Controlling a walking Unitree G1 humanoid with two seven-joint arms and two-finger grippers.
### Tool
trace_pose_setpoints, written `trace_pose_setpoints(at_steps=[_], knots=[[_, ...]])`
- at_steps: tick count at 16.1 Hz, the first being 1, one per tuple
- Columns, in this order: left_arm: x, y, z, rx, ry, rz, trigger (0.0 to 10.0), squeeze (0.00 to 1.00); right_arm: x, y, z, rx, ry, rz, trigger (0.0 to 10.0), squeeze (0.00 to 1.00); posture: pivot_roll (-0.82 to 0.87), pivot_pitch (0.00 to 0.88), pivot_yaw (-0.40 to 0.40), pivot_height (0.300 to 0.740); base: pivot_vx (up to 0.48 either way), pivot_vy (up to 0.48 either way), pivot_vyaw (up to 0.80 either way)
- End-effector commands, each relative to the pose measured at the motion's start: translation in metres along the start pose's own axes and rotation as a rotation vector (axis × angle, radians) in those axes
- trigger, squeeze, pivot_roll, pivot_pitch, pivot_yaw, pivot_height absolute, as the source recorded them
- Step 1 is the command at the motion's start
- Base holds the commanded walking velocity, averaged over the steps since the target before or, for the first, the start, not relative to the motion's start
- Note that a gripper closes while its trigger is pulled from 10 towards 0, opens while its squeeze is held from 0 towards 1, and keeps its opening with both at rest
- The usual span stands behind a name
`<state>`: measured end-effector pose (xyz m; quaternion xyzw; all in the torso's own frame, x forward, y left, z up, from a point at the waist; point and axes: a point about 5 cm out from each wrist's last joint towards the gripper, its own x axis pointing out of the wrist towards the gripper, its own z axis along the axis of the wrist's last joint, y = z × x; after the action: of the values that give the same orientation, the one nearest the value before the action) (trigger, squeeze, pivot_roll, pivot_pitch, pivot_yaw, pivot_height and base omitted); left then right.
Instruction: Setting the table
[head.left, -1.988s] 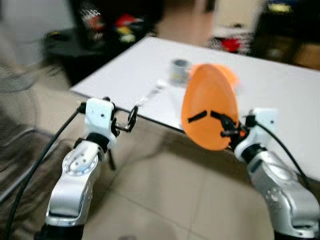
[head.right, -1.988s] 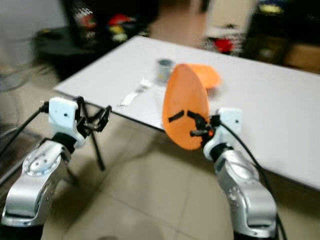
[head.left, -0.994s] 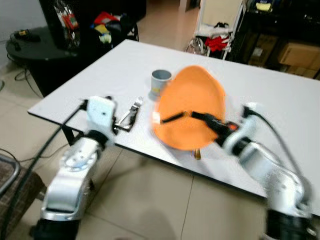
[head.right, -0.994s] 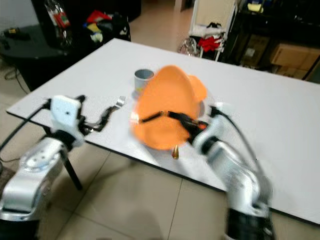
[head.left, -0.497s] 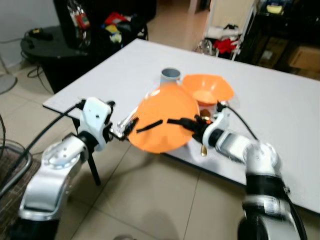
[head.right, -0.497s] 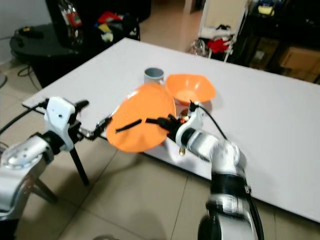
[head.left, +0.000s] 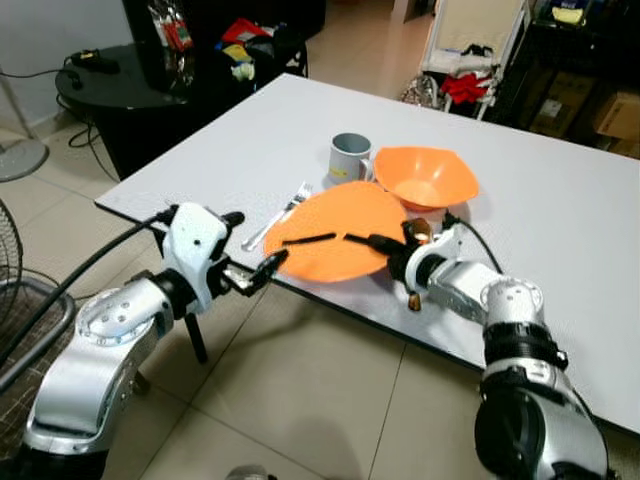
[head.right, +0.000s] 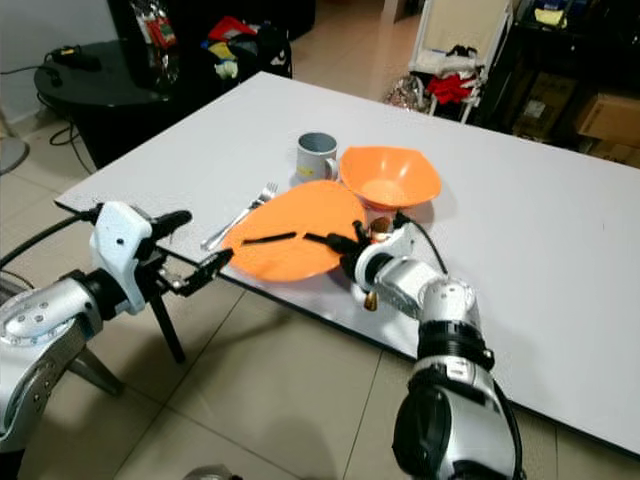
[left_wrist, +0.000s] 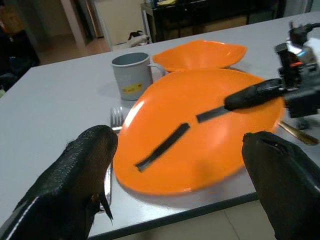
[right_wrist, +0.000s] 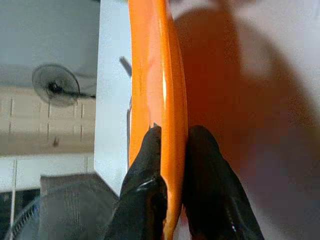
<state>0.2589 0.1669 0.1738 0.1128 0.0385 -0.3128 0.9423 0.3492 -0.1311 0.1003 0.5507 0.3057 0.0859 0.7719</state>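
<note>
arms: silver, rounded joints; wrists: white blocks; cables: black; left gripper (head.left: 255, 272): black fingers; right gripper (head.left: 380, 243): black fingers

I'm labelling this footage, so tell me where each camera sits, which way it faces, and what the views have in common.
Left eye, right eye: on the head, looking forward and down at the white table; both silver arms show.
Left wrist: looks along the open left gripper at the orange plate, grey mug and fork.
Right wrist: looks along the right gripper pinching the plate's rim.
All views share the plate.
</note>
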Motion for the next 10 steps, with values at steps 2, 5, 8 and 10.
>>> trace_pose_setpoints(at_steps=[2, 5, 8, 10], knots=[[0.001, -0.005, 0.003, 0.006, -0.002, -0.03, 10.0, 0.0, 0.002, 0.004, 0.009, -0.001, -0.067, 0.026, 10.0, 0.0, 0.12, 0.0, -0.006, 0.74, 0.0, 0.0, 0.0], [0.002, -0.007, 0.003, 0.007, 0.002, -0.045, 10.0, 0.0, 0.006, 0.004, 0.008, -0.01, -0.081, 0.019, 10.0, 0.0, 0.12, 0.0, -0.002, 0.74, 0.0, 0.0, 0.0], [0.002, -0.01, 0.002, 0.005, 0.013, -0.069, 10.0, 0.0, 0.011, 0.003, -0.005, -0.034, 0.004, 0.034, 10.0, 1.0, 0.13, 0.0, -0.002, 0.74, 0.0, 0.0, 0.0], [0.004, -0.011, 0.002, 0.005, 0.011, -0.071, 10.0, 0.0, 0.011, 0.001, -0.01, -0.058, 0.036, 0.019, 10.0, 1.0, 0.12, 0.0, -0.004, 0.74, 0.0, 0.0, 0.0]])
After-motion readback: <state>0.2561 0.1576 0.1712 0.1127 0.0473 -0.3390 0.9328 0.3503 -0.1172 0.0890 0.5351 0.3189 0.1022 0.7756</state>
